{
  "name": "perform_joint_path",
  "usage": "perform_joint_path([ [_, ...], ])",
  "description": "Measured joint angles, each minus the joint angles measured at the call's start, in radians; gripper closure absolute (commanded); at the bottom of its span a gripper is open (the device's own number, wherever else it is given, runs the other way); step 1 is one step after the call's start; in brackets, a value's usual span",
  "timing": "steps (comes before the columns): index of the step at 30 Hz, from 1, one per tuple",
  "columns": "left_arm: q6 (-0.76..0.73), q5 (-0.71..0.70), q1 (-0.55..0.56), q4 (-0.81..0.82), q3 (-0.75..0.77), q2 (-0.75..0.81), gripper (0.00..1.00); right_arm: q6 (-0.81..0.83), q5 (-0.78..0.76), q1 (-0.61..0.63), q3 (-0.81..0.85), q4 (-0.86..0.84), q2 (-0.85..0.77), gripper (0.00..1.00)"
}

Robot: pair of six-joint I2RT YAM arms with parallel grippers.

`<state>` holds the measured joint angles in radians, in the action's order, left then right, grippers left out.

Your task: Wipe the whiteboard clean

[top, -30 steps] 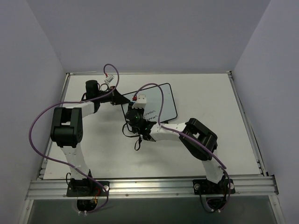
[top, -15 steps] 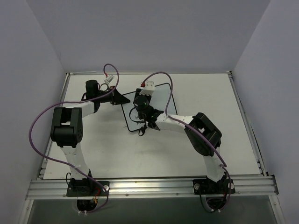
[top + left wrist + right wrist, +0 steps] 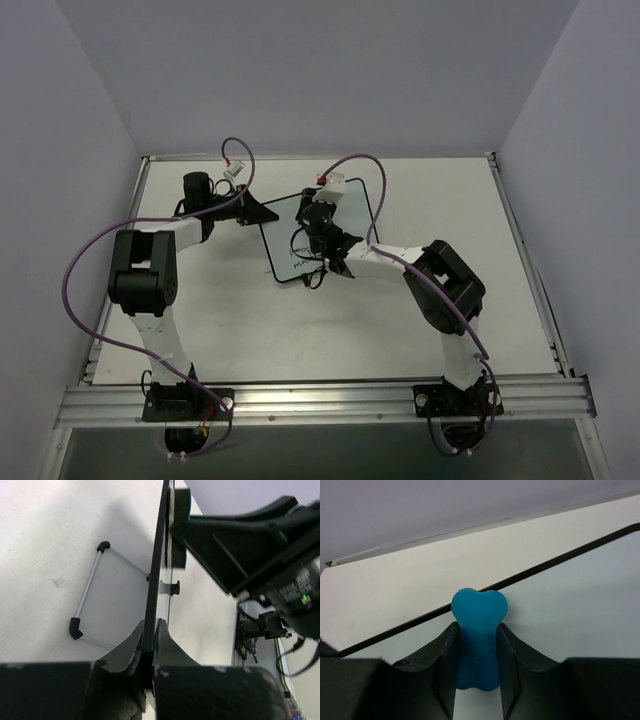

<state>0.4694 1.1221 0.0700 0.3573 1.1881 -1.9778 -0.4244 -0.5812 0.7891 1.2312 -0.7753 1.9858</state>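
The whiteboard (image 3: 285,245) stands tilted at the table's middle, with faint black writing on its near part. My left gripper (image 3: 262,215) is shut on its left frame edge; the left wrist view shows the jaws (image 3: 151,626) clamped on the thin black frame (image 3: 159,555), seen edge-on. My right gripper (image 3: 314,204) is over the board's far part, shut on the blue bone-shaped eraser (image 3: 479,615). The right wrist view (image 3: 478,628) shows the eraser's tip touching the white surface (image 3: 570,615) right at the black frame (image 3: 560,560). The eraser's edge also shows in the left wrist view (image 3: 180,510).
A thin silver bar with black corners is part of the board's stand. Purple cables (image 3: 90,260) loop over both arms. Grey walls enclose the table (image 3: 450,200) on three sides; a metal rail (image 3: 320,400) runs along the near edge.
My right gripper has moved with the eraser from the board's near left part across it toward its far edge. The left gripper has held still on the frame.
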Motion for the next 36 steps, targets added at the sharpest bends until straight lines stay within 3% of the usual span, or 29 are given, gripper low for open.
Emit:
perform_joint_path([
  [11, 0.021, 0.000, 0.001, 0.000, 0.001, 0.000, 0.98, -0.107, 0.148, -0.332, -0.156, 0.059, -0.115, 1.00],
  [15, 0.019, 0.001, 0.002, 0.000, 0.002, 0.001, 0.98, -0.114, 0.197, -0.397, -0.198, 0.061, -0.127, 1.00],
  [23, -0.001, 0.010, 0.001, -0.001, 0.002, 0.002, 0.98, -0.114, 0.219, -0.401, -0.307, 0.105, -0.127, 1.00],
  [36, -0.032, 0.031, -0.004, -0.001, 0.002, 0.002, 0.98, -0.061, -0.050, -0.248, -0.389, 0.196, -0.355, 1.00],
])
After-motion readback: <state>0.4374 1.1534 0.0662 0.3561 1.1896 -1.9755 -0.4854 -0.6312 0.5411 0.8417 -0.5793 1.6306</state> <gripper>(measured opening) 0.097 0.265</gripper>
